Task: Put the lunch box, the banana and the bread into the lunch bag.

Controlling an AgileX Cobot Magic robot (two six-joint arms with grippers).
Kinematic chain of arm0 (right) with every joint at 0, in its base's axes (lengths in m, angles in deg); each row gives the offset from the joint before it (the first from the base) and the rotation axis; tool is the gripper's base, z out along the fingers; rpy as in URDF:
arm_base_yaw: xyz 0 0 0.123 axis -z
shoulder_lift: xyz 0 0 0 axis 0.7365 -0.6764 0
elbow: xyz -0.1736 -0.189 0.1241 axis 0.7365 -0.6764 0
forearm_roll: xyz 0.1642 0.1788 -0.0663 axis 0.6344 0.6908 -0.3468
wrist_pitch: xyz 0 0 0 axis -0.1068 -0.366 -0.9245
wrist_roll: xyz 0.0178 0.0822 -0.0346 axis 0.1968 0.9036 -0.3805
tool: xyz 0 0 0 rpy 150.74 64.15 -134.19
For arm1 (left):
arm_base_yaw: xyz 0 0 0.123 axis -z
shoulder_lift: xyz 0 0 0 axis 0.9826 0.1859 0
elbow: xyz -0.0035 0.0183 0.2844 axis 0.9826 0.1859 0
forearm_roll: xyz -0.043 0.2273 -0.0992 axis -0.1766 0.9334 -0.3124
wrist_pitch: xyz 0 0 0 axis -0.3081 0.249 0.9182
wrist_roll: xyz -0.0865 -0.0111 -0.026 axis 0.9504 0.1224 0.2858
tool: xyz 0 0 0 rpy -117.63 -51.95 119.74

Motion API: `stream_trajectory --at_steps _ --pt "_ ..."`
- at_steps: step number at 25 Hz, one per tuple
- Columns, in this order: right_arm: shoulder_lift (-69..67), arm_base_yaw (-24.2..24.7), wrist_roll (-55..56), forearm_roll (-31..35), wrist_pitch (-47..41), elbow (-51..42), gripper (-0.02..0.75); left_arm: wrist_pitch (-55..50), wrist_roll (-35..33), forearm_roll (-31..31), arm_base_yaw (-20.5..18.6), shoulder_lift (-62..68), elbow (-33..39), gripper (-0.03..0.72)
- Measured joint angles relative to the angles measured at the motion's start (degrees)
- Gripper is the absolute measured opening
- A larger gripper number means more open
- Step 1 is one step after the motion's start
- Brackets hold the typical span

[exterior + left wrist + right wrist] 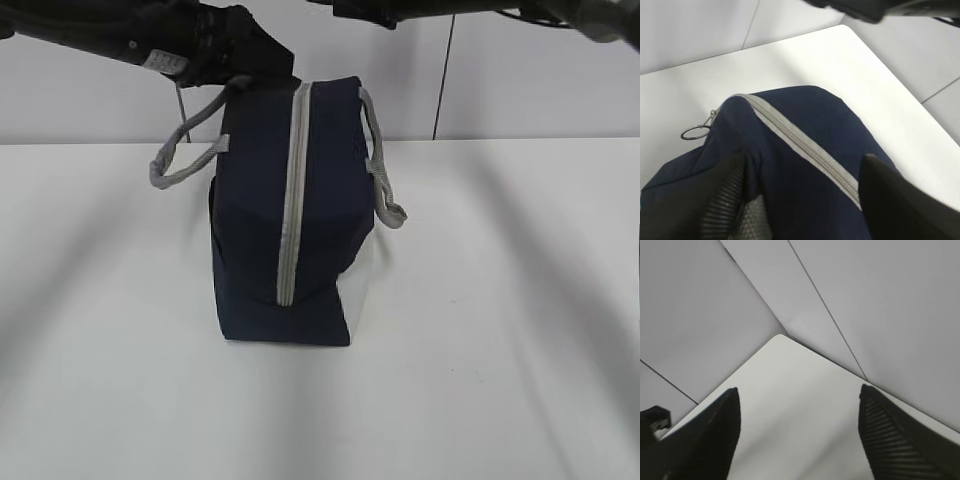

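One lunch bag point(285, 210) upright, zipped, contents hidden; left pincer point(800, 200), right pincer point(797, 435) spread apart.

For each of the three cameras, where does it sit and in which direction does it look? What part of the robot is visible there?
Exterior view: in front of the table, looking down at a slant at the lunch bag; arms cross the top edge.
Left wrist view: just above the bag, facing down at its zipper and ring pull; open left gripper straddles it.
Right wrist view: aimed at the table corner and wall; open right gripper shows.
Shared: exterior and left wrist views both show the bag.
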Motion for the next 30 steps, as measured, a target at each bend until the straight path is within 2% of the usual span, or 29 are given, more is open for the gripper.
stream_trajectory --at_steps 5,8,12,16,24,30 --pt "10.1 0.0 -4.4 0.0 -0.1 -12.8 0.526 -0.6 8.9 4.2 -4.4 -0.2 0.0 0.496" --pt "15.8 0.0 -5.5 0.0 -0.9 -20.5 0.515 -1.4 14.9 9.9 -5.7 -1.7 0.0 0.489" --pt "23.7 0.0 -6.0 0.0 -1.7 -29.2 0.498 -3.8 22.9 19.9 -5.7 -5.4 0.0 0.464" --pt "31.8 -0.2 -6.1 0.0 -1.9 -37.7 0.487 -9.1 29.0 27.0 -5.7 -9.0 0.0 0.456" --pt "47.7 -0.5 -6.9 0.0 -3.2 -57.1 0.482 -20.0 38.1 37.2 -5.7 -15.6 0.0 0.428" --pt "59.4 -0.5 -9.0 0.0 -8.4 -70.6 0.48 -25.1 42.3 42.5 -5.7 -23.5 0.0 0.424"
